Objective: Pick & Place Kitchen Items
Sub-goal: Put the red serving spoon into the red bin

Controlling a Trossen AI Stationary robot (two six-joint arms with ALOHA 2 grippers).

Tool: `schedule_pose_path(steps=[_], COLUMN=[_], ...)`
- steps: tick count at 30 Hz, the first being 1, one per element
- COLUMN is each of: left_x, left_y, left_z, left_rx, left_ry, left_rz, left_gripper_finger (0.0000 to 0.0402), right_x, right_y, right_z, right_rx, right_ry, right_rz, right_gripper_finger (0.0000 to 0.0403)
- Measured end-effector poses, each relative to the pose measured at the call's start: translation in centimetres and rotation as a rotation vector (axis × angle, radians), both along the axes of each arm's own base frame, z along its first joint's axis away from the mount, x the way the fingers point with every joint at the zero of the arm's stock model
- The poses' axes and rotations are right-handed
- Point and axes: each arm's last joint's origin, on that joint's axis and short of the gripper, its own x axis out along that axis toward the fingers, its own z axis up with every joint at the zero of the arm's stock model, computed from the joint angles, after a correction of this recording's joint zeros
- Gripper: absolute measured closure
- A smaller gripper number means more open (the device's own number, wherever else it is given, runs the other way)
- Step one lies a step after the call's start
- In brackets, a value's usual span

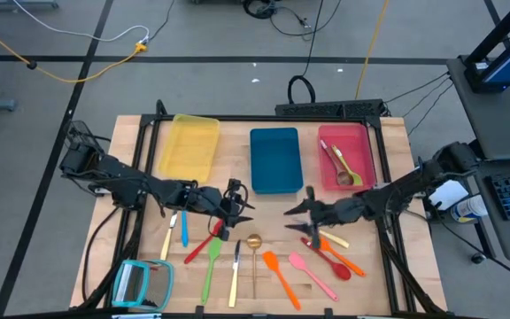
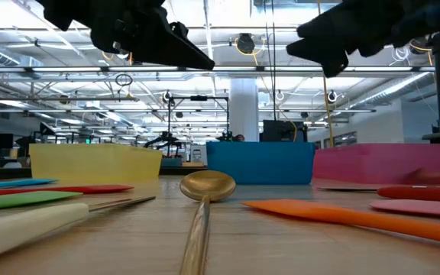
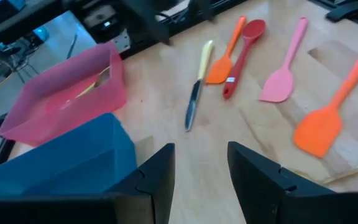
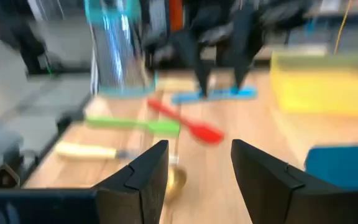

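Several slim utensils lie flat on the wooden table's near half: a gold spoon (image 1: 253, 252), a red spatula (image 1: 204, 245), a green spatula (image 1: 210, 268), an orange spatula (image 1: 279, 275) and a pink spatula (image 1: 313, 276). My left gripper (image 1: 242, 211) hangs open above the table near the blue tray (image 1: 274, 159), with nothing between its fingers (image 3: 160, 177). My right gripper (image 1: 294, 213) faces it from the right, also open and empty, above a red spoon (image 1: 328, 258). The red tray (image 1: 361, 146) holds a few utensils (image 1: 343, 168).
A yellow tray (image 1: 189, 146) stands at the far left of the row of trays. A teal-framed clear container stands at the near left corner. A yellow-handled knife (image 3: 196, 93) lies near the red spoon. Bare wood shows between the two grippers.
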Motion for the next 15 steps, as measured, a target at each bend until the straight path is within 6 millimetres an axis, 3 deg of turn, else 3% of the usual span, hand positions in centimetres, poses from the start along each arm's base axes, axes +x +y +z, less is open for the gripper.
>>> schedule_pose_path(steps=[4, 10, 15], left_x=[0.1, 0.4, 0.5], left_y=[0.8, 1.9, 2.9], left_z=[0.0, 0.0, 0.1], left_rx=[0.008, 0.09, 0.118], left_ry=[0.003, -0.007, -0.01], left_rz=[0.02, 0.02, 0.038], left_gripper_finger=[0.025, 0.025, 0.0249], right_x=[1.6, 2.7, 1.9], right_y=[1.7, 4.5, 5.8], right_z=[1.1, 0.7, -0.5], right_rx=[0.079, 0.22, 0.337], right_ry=[0.243, 0.513, 0.71], right_rz=[-0.045, -0.018, -0.054], right_gripper_finger=[0.0234, 0.0234, 0.0234])
